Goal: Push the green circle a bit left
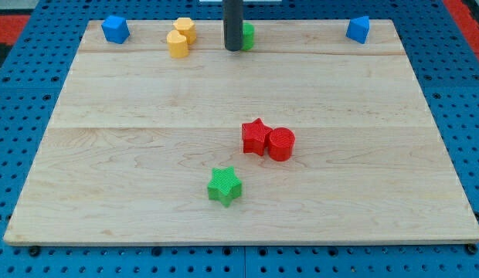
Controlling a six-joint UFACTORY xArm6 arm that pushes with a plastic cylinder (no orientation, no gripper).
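The green circle point(247, 35) sits near the view's top edge of the wooden board, mostly hidden behind my rod; only its right part shows. My tip point(233, 49) stands just left of and in front of the green circle, touching or nearly touching it. Two yellow blocks point(180, 37) lie close together to the tip's left.
A blue block point(114, 29) sits at the top left corner and another blue block point(358, 29) at the top right. A red star point(256, 137) touches a red cylinder point(280, 144) near the middle. A green star point(224, 186) lies below them. The board's rim point(239, 239) runs along the bottom.
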